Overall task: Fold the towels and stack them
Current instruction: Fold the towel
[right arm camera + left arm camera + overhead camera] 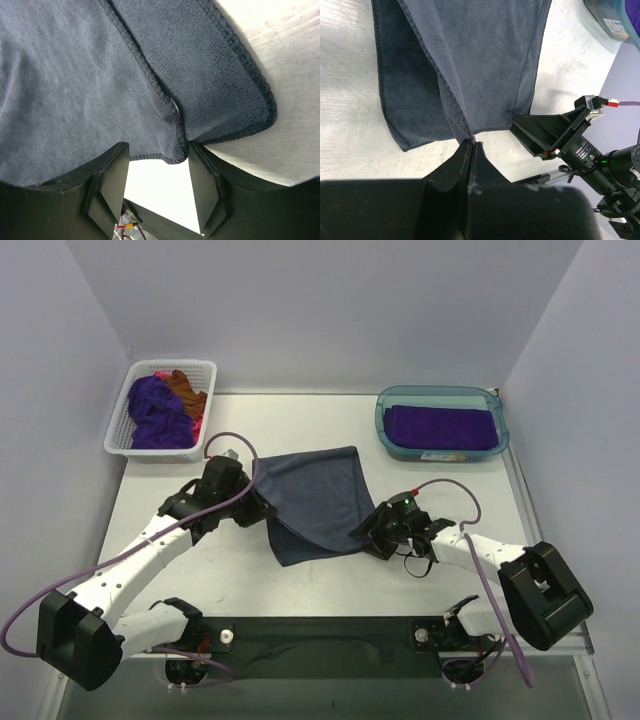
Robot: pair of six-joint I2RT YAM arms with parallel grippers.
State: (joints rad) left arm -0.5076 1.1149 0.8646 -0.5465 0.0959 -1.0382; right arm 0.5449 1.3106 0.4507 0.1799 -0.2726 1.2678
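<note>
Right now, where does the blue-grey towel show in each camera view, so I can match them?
Top external: blue-grey towel mid-table, partly folded over.
Left wrist: upper centre, its edge pinched in the shut left gripper.
Right wrist: upper left and centre, a corner between the fingers of the open right gripper.
Shared landmark: the right gripper, beside a towel corner in every view.
</note>
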